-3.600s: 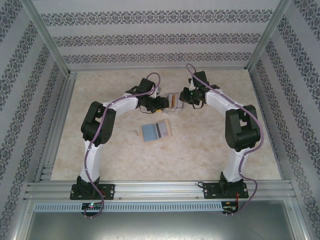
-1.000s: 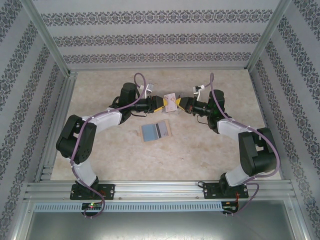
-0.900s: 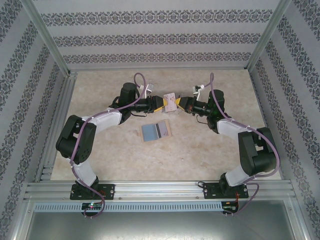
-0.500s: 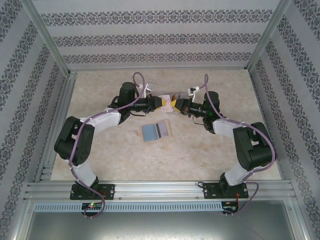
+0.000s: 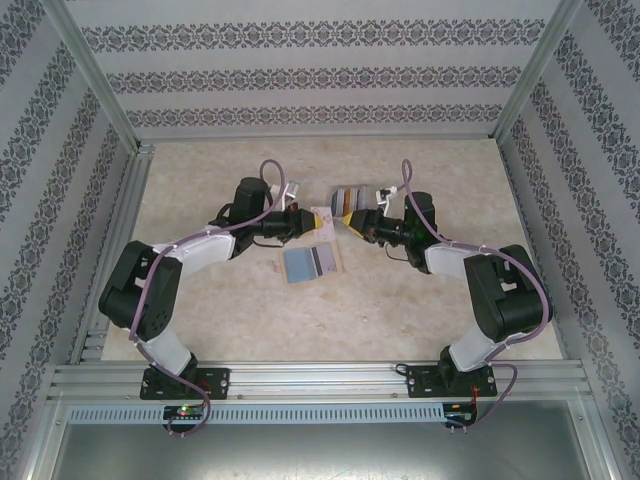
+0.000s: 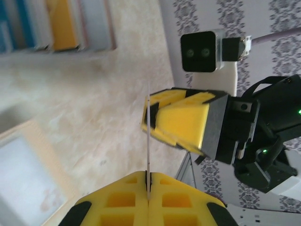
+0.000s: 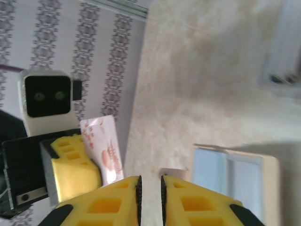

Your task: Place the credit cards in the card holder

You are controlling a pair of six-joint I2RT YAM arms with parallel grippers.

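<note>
Credit cards (image 5: pixel 348 194) stand in a row beyond both grippers. One white-pink card (image 7: pixel 101 148) is clamped edge-on in the left gripper (image 6: pixel 148 188). The right gripper (image 7: pixel 150 188) faces it tip to tip, fingers slightly apart and empty. The card holder (image 5: pixel 313 262) lies open on the table (image 5: pixel 420 300), nearer the arm bases.

No text, brand or number can be read; the pink print on the white card (image 7: pixel 101 148) is too blurred.
</note>
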